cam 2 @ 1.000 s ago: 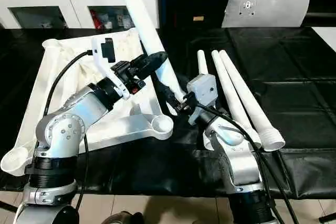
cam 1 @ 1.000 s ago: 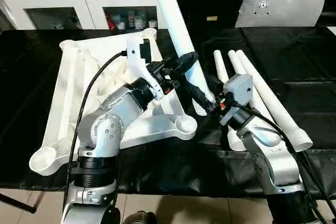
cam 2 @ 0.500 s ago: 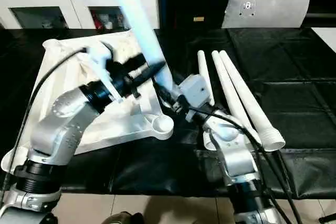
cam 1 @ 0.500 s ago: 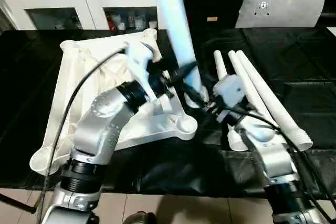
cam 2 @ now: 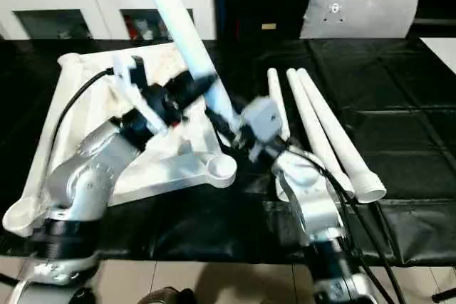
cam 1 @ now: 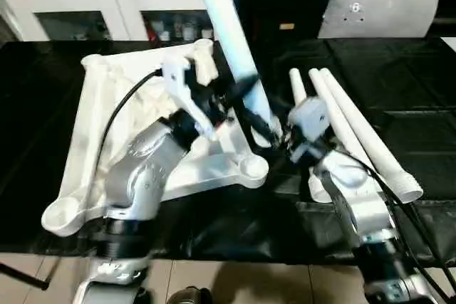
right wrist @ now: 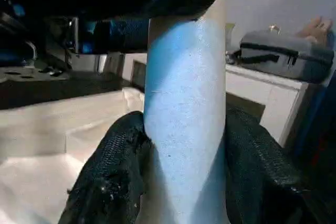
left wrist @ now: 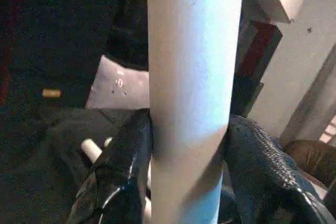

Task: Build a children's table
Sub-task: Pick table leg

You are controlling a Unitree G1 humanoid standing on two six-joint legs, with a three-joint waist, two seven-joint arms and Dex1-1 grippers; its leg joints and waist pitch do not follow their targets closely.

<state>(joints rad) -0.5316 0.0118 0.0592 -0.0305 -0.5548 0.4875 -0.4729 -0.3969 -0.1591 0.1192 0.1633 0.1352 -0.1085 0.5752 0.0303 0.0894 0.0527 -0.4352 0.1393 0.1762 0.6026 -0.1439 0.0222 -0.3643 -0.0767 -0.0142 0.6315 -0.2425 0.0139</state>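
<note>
While both grippers clamp the same white leg (cam 1: 226, 30), the step in hand looks like seating its wide end into a corner socket of the tabletop (cam 1: 100, 115). The left gripper (cam 1: 242, 89) grasps the shaft higher up, its fingers (left wrist: 128, 150) pressed against either side; the right gripper (cam 1: 269, 130) holds it lower, near the base. The leg leans up and away toward the cabinet (cam 1: 107, 5). To do this well, I judge both arms should bring the leg square to the socket before pushing, keeping the two grasps aligned so it does not twist. Three spare legs (cam 1: 349, 129) lie side by side on the black desk (cam 1: 420, 90), beside the tabletop.
</note>
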